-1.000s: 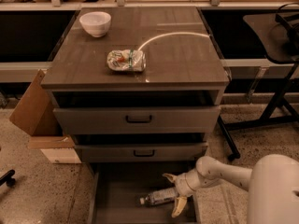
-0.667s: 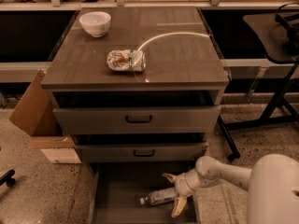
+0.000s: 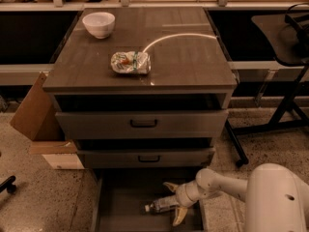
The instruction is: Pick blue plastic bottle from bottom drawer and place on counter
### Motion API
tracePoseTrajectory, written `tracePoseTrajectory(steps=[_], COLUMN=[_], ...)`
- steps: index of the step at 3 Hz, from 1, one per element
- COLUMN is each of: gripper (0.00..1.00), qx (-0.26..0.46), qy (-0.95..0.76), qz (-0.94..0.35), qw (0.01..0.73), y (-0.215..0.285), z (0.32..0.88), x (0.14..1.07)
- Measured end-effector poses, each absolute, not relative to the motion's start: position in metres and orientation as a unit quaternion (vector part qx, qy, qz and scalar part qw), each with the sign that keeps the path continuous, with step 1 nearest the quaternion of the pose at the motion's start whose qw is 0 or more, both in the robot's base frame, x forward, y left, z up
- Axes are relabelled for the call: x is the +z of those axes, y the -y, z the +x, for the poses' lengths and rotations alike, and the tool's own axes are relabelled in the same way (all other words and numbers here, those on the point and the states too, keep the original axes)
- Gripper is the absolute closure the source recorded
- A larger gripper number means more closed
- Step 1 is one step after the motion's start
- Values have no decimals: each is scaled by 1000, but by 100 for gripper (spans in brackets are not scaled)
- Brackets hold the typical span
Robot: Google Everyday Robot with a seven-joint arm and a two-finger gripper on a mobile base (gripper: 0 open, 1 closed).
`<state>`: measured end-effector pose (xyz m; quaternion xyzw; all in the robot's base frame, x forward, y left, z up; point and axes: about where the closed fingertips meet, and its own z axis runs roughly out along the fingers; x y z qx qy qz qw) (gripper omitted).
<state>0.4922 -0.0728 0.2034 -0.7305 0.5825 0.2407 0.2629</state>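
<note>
The blue plastic bottle (image 3: 160,205) lies on its side on the floor of the open bottom drawer (image 3: 123,202), its white cap pointing left. My gripper (image 3: 172,203) reaches into the drawer from the right. It is open, with one pale finger (image 3: 170,185) behind the bottle and the other in front, straddling the bottle's right end. The bottle rests on the drawer floor. The counter (image 3: 193,62) is the dark wood-grain top of the cabinet, with a pale curved streak.
A shiny snack packet (image 3: 130,62) lies mid-counter and a white bowl (image 3: 99,24) stands at its back left. Two upper drawers with black handles (image 3: 143,123) stand slightly open. A cardboard box (image 3: 36,110) leans at the left; a black stand (image 3: 285,37) is at the right.
</note>
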Motion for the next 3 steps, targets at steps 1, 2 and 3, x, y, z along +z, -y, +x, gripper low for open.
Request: tracePoseTrajectory(steps=[1,2,3], gripper=[0,0,1], qx=[235,232,231], qy=[-571,-566,-562], qz=[-741,-752,-761], qw=[261,244,226], y=[63,52,44], z=[496,501,506], x=[185,162,141])
